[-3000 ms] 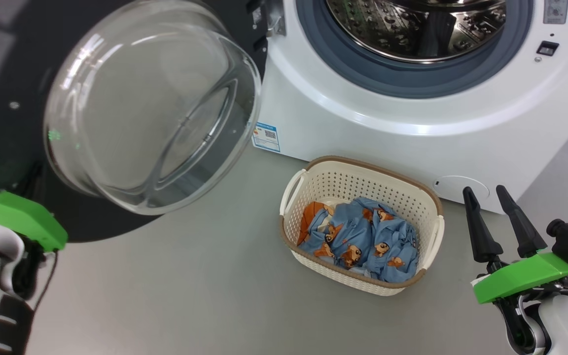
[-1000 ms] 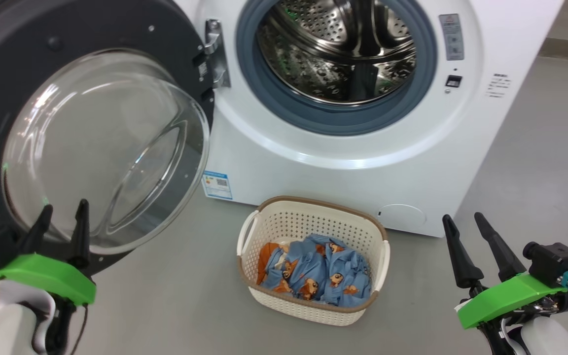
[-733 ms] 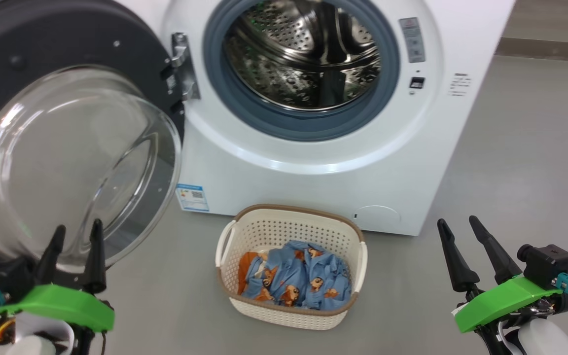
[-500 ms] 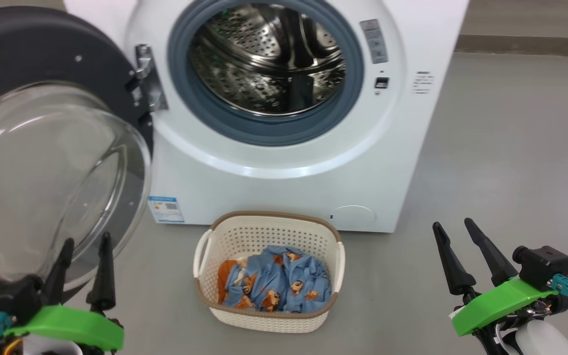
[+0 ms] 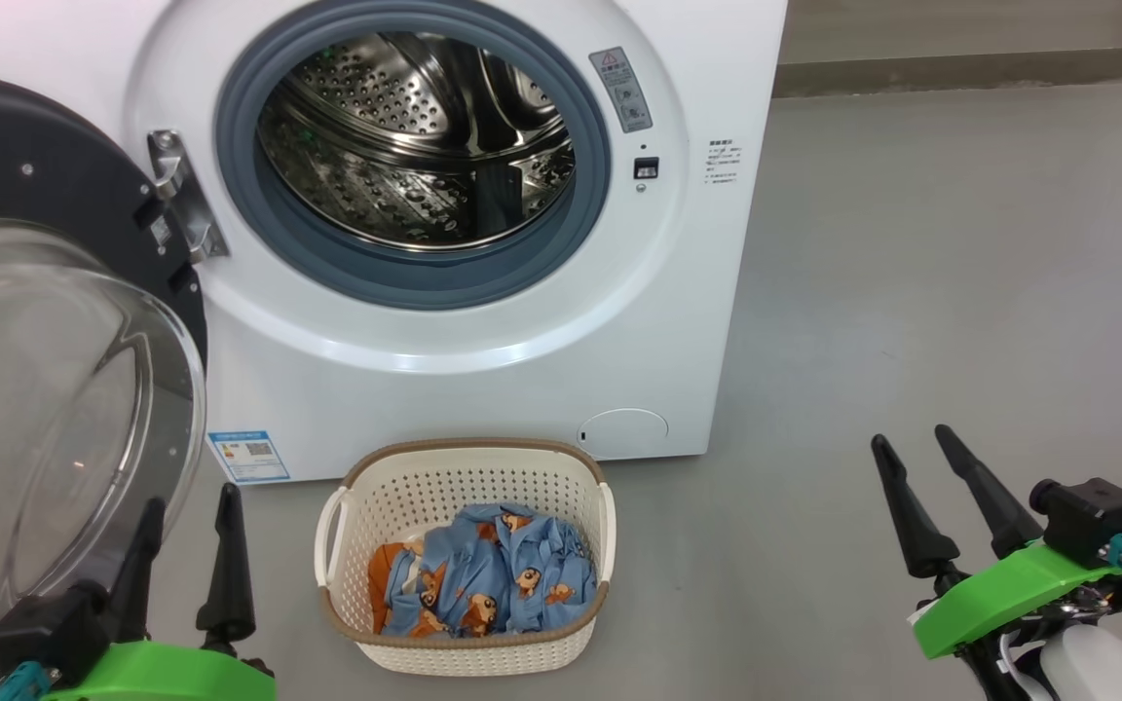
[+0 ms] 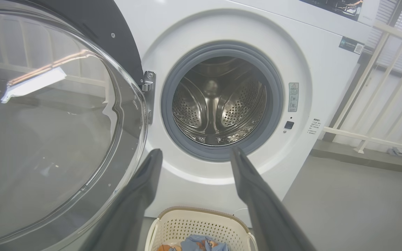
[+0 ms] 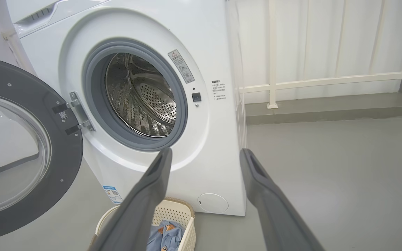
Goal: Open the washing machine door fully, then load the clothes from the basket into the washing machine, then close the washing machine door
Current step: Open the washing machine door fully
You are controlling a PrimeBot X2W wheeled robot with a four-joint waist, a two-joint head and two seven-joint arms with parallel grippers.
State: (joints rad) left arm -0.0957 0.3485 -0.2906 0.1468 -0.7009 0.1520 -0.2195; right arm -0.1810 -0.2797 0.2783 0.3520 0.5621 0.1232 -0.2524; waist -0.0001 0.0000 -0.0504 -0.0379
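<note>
Washing machine door (image 5: 55, 195): one, black, round, swung wide open to the robot's left on one metal hinge (image 5: 181, 209). Its clear glass bowl (image 5: 45, 419) bulges toward the camera.

Washing machine (image 5: 483, 350): one, white, standing on the grey floor (image 5: 912, 243). The opening is uncovered, with a grey seal (image 5: 327, 263) ringing a steel drum (image 5: 405, 146). No cloth can be seen in the drum. One blue label sticker (image 5: 247, 456) sits low on the front at the left, and one round cover (image 5: 624, 433) low at the right.

Basket (image 5: 468, 657): one, cream with a brown rim, on the floor just before the machine and below the opening. It has two side handles. Whether it touches the machine's front, cannot tell.

Clothes (image 5: 488, 584): one bunched heap of blue bear-print fabric with an orange patch at its left, all inside the basket. The number of garments cannot be told.

Left gripper (image 5: 191, 497): two fingers spread apart, nothing between them, low beside the door's glass and left of the basket. Contact with the door is unclear. From the left wrist (image 6: 195, 150) the fingers frame the drum opening.

Right gripper (image 5: 910, 435): two fingers apart, empty, over bare floor well to the right of the basket. From the right wrist (image 7: 206, 150) one white railing (image 7: 326, 82) stands beyond the machine.
</note>
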